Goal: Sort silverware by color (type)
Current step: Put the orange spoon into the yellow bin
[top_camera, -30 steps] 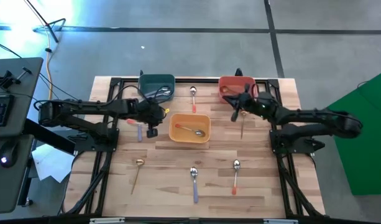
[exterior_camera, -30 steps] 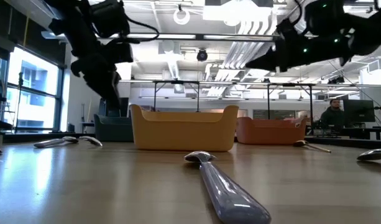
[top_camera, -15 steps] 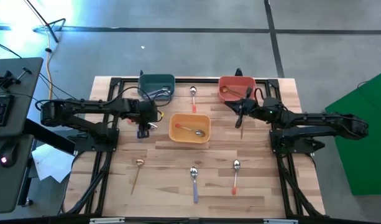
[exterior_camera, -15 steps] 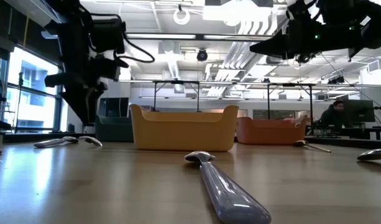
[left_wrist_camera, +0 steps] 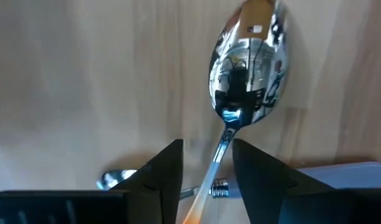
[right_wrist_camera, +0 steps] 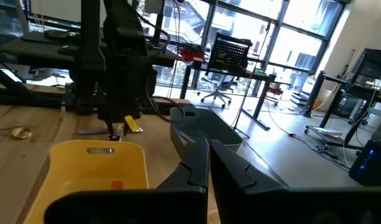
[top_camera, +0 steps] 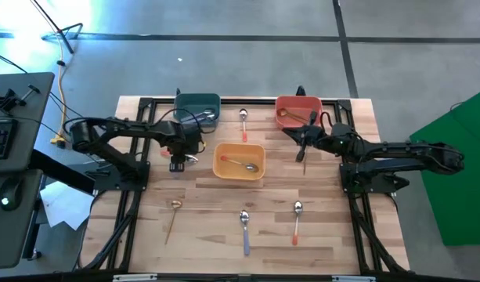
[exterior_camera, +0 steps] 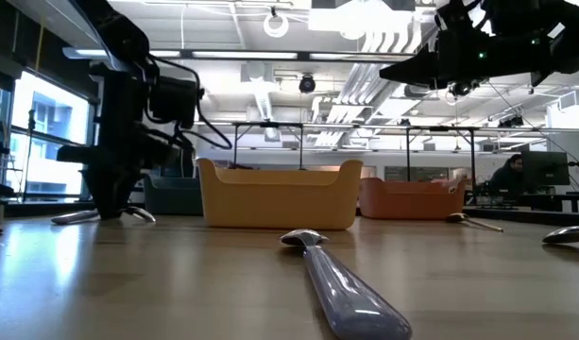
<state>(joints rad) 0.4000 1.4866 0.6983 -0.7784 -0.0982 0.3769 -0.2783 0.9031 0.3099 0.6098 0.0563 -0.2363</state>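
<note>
The left gripper has its tip down at the light wooden table, just left of the yellow square bin and on the near side of the dark teal square bin. In its wrist view the two dark fingers stand apart, and between them runs the thin neck of a small spoon with a shiny silver head whose stem turns orange toward the handle; the fingers straddle the neck without pressing on it, so I judge the spoon is not gripped. The spoon's long axis lies roughly in line with the gap, slightly slanted, the bowl pointing away ahead of the fingertips, so closing here should catch the neck squarely. A lavender-blue handle and another small shiny piece lie close beside it and could be caught too. The left arm is plainly the nearer one. The right gripper hovers above the table on the near side of the orange-red square bin, its fingers pressed together on nothing visible. Other spoons remain loose: a gold one near left, a lavender-handled one and an orange-handled one near centre, another at the far edge.
</note>
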